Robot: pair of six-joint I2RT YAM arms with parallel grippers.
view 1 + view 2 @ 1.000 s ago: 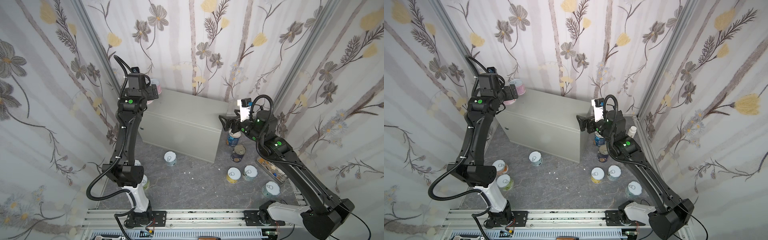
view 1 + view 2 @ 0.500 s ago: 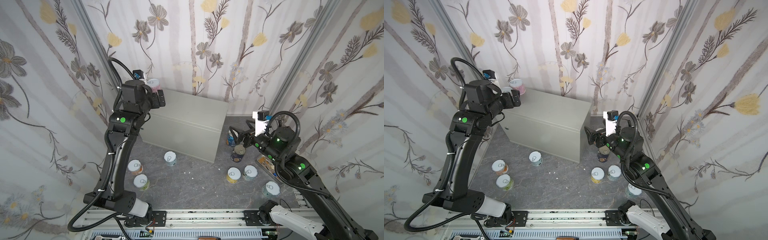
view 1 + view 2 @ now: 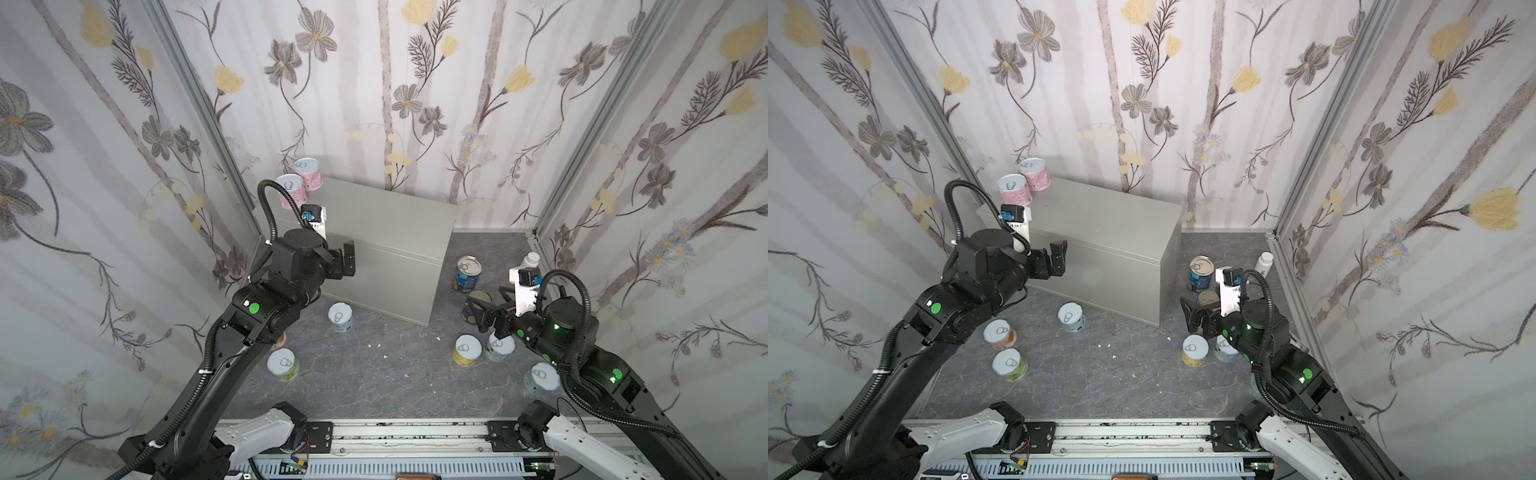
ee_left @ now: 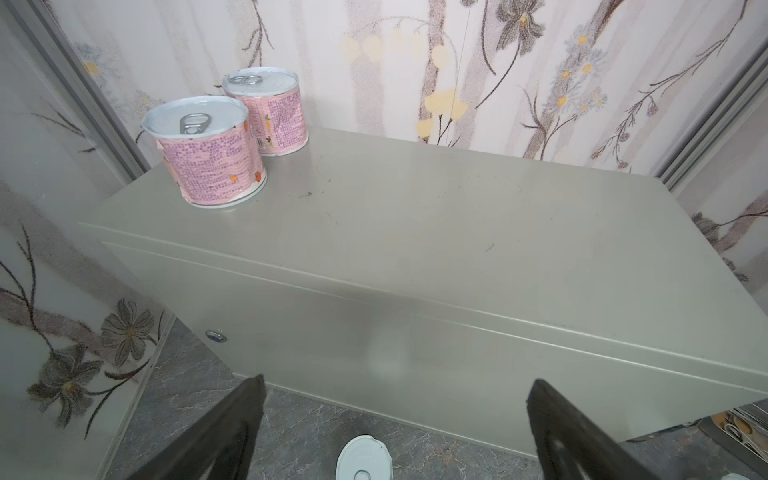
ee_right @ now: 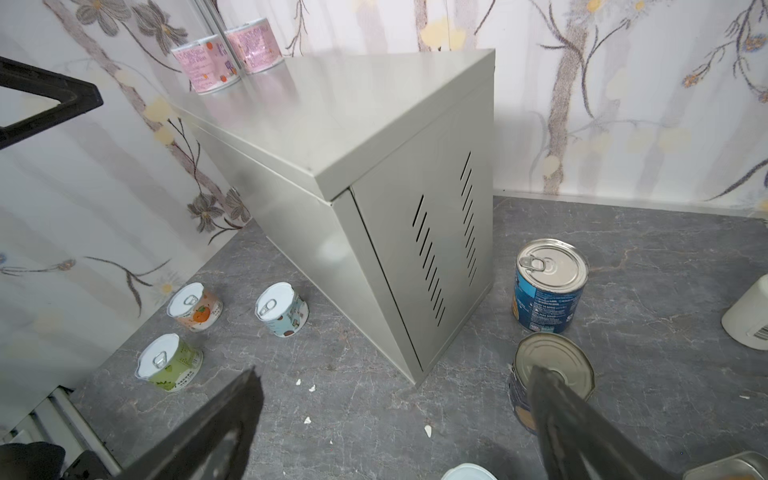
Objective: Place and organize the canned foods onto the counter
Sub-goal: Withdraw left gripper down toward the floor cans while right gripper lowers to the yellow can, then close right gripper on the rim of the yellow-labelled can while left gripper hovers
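The counter (image 3: 386,224) (image 3: 1113,224) (image 4: 415,232) (image 5: 332,124), a grey box, carries two pink cans (image 3: 307,176) (image 3: 1015,195) (image 4: 208,158) (image 5: 208,62) at its back left corner. My left gripper (image 3: 343,262) (image 3: 1050,259) (image 4: 397,380) hangs open and empty before the counter's front, above a short blue can (image 3: 340,318) (image 4: 363,457). My right gripper (image 3: 488,318) (image 3: 1202,320) (image 5: 397,370) is open and empty over the floor, beside the dark navy can (image 3: 473,305) (image 5: 548,370). The tall blue can (image 3: 467,274) (image 5: 548,286) stands behind it. Near it are a yellow can (image 3: 467,350) and two pale cans (image 3: 500,347).
A green can (image 3: 283,364) (image 5: 169,363) and a peach can (image 3: 999,334) (image 5: 194,307) stand on the dark floor at the left. A white pill bottle (image 3: 530,262) (image 5: 748,316) is by the right wall. A flat tin (image 5: 727,467) lies beside my right arm.
My left gripper has drawn back from the pink cans toward the counter's front. My right gripper has pulled away from the counter's right end, back and down over the floor cans.
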